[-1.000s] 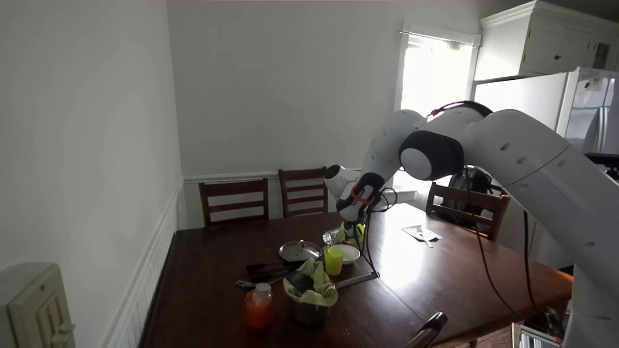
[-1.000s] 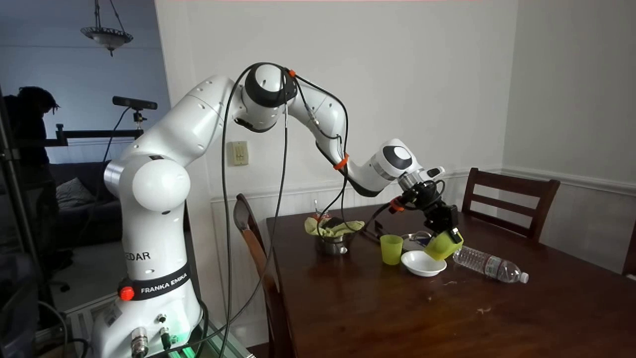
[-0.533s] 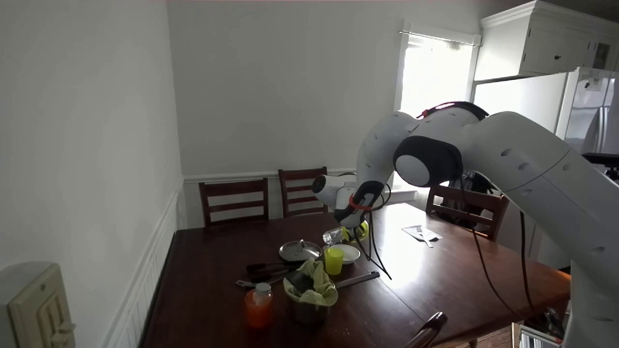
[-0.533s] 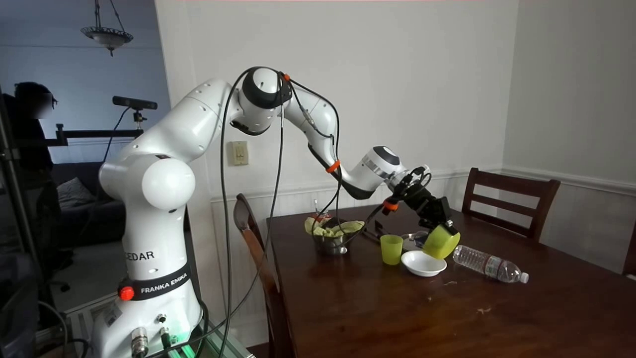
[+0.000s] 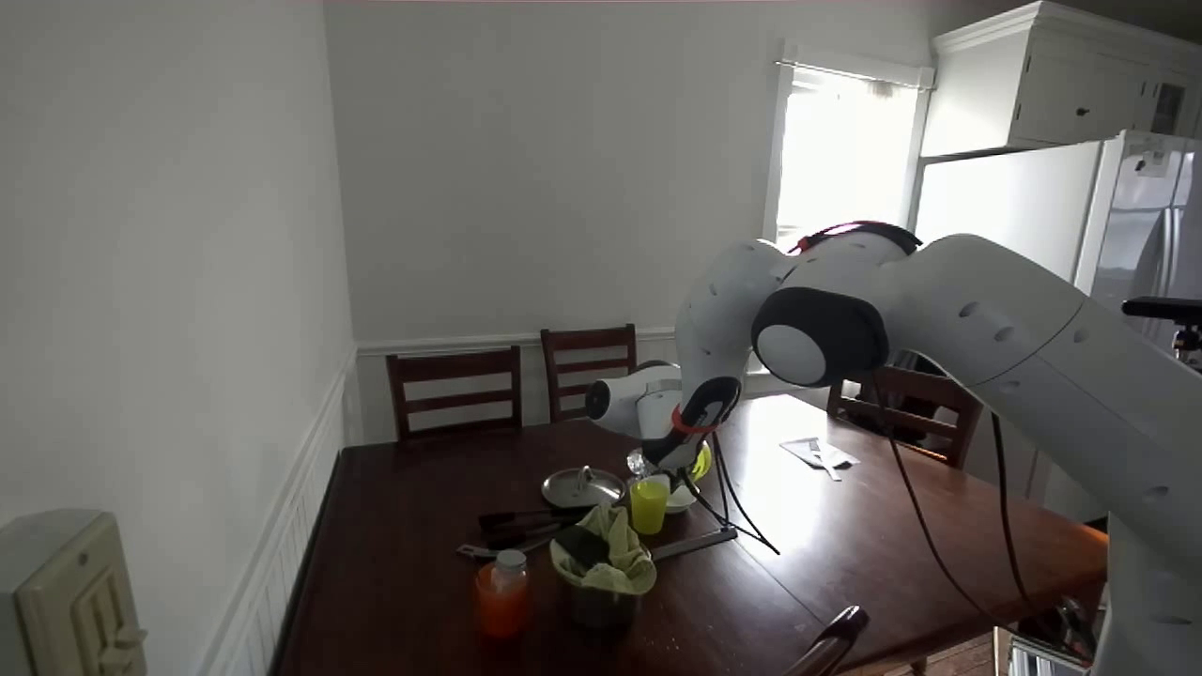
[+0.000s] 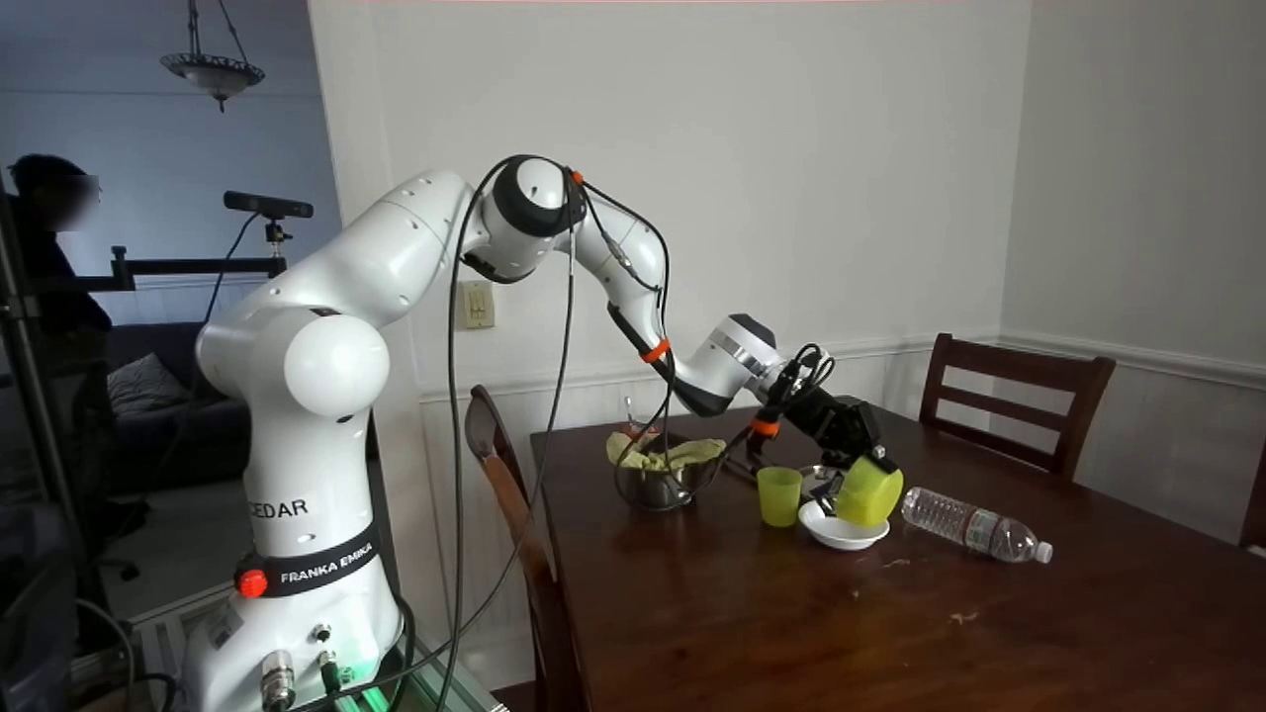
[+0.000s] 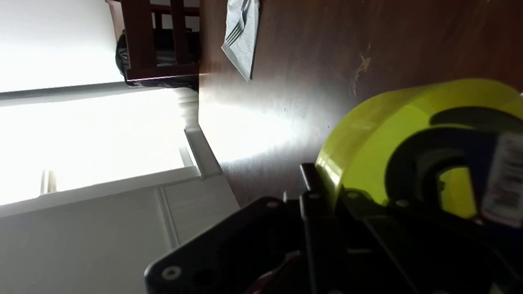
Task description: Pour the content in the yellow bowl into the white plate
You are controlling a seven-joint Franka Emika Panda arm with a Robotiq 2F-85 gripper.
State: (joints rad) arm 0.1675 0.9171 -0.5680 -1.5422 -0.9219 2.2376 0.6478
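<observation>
The fingers (image 7: 311,179) pinch the side of the yellow bowl (image 6: 870,492); up close, its wall sits btwn them. The bowl is tilted &, in an exterior view, covers part of the white plate (image 6: 841,536); can't tell if the two touch. In the bowl's mouth is a dark thing (image 7: 402,163) w/ a white label by it, too blurry to name. The plate sits flat on the tabletop (image 6: 890,643). Just beside it is a green cup (image 6: 778,497), upright. Near the plate's other side a clear bottle (image 6: 974,529) lies down, cap on. A shiny lid (image 5: 582,488) is near too. Farther off is a metal pot (image 5: 601,608) w/ a green cloth (image 5: 620,540) in it, near an orange cup (image 5: 500,610). Well apart, a fork (image 7: 240,25) lies on a napkin (image 7: 247,45). Past the tabletop: wood chairs (image 5: 454,364) & a v. bright window (image 5: 840,150). Way back, in an exterior view, a person (image 6: 54,287) is in the dark.
</observation>
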